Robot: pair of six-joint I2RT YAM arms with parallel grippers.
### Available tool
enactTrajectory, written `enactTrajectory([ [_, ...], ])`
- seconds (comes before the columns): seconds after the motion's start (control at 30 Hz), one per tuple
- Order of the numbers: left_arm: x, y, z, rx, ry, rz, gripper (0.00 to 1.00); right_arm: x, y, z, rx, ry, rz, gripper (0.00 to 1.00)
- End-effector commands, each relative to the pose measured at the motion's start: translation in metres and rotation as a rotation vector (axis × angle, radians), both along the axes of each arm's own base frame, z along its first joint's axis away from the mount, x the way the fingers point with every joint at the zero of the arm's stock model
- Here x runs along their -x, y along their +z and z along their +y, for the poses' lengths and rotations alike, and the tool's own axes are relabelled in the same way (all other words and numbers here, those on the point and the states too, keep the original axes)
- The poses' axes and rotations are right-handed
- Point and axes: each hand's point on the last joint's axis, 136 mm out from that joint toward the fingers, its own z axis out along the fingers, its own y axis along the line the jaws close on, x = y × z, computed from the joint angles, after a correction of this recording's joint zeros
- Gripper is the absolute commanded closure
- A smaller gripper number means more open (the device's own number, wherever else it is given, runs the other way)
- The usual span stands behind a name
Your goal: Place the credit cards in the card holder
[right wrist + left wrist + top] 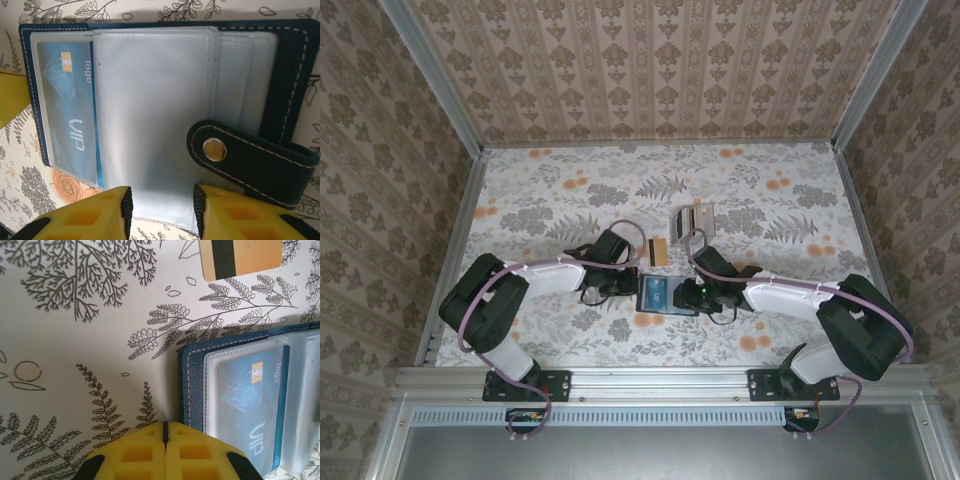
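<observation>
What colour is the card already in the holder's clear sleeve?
The card is blue with a gold chip and white VIP lettering; clearest in right wrist view.

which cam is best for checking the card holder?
Right wrist: the open card holder is almost whole and close up, with its clear sleeves, blue VIP card and snap tab sharp. Left wrist gives one corner with that card. Top external has it small, between the two arms.

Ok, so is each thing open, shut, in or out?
Card holder: open, flat on table.
Snap tab: undone.
Blue VIP card: inside the holder.
Gold card: out, on table.
Card stack: out, on table.
Left gripper: shut, empty.
Right gripper: open, over the holder.
</observation>
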Motion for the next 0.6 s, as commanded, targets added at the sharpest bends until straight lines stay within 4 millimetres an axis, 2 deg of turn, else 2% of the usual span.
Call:
enactTrajectory([
  [0.0, 0.029, -0.026, 0.005, -0.055, -0.042, 0.114, 1.0, -0.001, -0.006, -0.001, 0.028, -0.016, 0.019, 0.59],
  [0.23, 0.03, -0.024, 0.002, -0.043, -0.042, 0.114, 1.0, -0.01, -0.001, 0.02, -0.051, 0.0, 0.009, 0.59],
  [0.4, 0.03, -0.023, 0.003, -0.044, -0.04, 0.111, 1.0, -0.016, 0.006, 0.034, -0.094, 0.017, -0.008, 0.72],
  [0.57, 0.029, -0.022, 0.003, -0.042, -0.037, 0.108, 1.0, -0.021, 0.014, 0.045, -0.13, 0.036, -0.027, 0.78],
])
